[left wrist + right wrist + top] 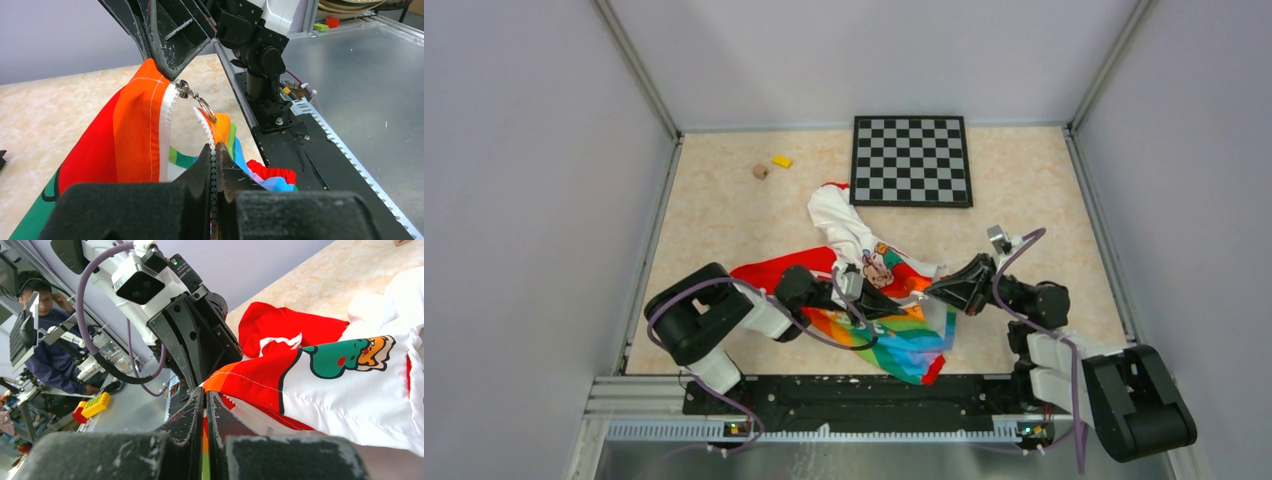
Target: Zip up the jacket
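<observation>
We've got both grippers on the jacket [876,285], which lies bunched between them, spilling toward the arm bases. The left gripper [214,152] is pinched almost flat on one run of zipper [167,130] teeth, which climb straight out of its fingertips. Just above and beyond it, the right gripper [205,399] is clamped tight on the orange edge of the cloth. Its tip sits right against the slider [184,90], and the pull ring [206,107] dangles free below.

We judge the fabric light, thin and floppy. It sags wherever nothing holds it, so the teeth need tension from both ends. The best hold looks to us like the ring or the slider body, though both are small, slick metal and easy to lose. No container shows on the table.
</observation>
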{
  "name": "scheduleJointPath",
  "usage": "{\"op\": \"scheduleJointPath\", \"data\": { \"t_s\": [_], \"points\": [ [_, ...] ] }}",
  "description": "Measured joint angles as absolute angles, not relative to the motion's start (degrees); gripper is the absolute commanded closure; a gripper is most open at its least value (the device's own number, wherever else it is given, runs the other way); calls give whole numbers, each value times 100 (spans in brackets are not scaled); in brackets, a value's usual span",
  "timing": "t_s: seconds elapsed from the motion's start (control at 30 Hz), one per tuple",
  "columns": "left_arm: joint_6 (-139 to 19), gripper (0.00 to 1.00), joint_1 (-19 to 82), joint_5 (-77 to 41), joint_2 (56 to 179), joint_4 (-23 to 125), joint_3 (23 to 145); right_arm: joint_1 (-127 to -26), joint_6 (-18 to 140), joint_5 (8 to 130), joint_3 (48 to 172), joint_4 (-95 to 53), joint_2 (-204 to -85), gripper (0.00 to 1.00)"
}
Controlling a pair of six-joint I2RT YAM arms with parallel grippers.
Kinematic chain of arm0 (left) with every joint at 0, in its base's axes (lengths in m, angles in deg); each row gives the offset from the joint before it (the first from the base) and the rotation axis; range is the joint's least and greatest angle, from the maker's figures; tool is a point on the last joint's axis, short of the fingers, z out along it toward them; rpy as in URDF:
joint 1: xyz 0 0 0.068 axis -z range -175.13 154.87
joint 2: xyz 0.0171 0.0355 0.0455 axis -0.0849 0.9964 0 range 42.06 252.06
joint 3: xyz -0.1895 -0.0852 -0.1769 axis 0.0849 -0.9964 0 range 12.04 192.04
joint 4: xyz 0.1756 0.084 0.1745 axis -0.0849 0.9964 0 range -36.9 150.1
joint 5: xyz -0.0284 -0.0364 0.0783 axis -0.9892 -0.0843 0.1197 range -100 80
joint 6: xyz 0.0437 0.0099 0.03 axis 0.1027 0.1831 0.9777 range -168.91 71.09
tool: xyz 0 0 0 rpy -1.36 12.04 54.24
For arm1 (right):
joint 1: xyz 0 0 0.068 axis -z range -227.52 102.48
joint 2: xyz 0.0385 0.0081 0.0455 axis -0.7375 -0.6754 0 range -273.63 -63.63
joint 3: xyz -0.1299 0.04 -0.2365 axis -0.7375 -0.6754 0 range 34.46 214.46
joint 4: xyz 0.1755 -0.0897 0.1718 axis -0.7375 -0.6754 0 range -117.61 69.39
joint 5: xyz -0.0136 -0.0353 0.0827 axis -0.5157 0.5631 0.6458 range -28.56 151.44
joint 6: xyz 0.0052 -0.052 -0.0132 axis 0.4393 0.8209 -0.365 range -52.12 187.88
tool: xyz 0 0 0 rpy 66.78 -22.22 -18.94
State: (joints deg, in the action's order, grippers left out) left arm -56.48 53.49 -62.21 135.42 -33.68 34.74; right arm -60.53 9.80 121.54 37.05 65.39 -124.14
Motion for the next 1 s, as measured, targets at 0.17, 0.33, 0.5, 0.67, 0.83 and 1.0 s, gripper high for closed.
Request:
{"op": "scheduleJointPath", "data": {
  "t_s": [0.17, 0.33, 0.5, 0.67, 0.83, 1.0],
  "points": [
    [-5679, 100, 5349, -6291, 13586, -3372, 3456, -6055, 934, 12163, 3705, 6587, -12777, 100],
    [-5718, 100, 5349, -6313, 13586, -3372, 3439, -6130, 927, 12180, 3705, 6543, -13002, 100],
    [-5753, 100, 5349, -6310, 13645, -3386, 3439, -6141, 914, 12209, 3705, 6545, -12969, 100],
    [-5762, 100, 5327, -6304, 13684, -3392, 3415, -6163, 875, 12224, 3701, 6549, -12737, 100],
    [-5753, 100, 5290, -6275, 13667, -3386, 3238, -6167, 820, 12246, 3696, 6552, -12514, 100],
    [-5607, 100, 5286, -6216, 13269, -3270, 3187, -6195, 803, 12261, 3668, 6547, -12399, 100]
  ]
}}
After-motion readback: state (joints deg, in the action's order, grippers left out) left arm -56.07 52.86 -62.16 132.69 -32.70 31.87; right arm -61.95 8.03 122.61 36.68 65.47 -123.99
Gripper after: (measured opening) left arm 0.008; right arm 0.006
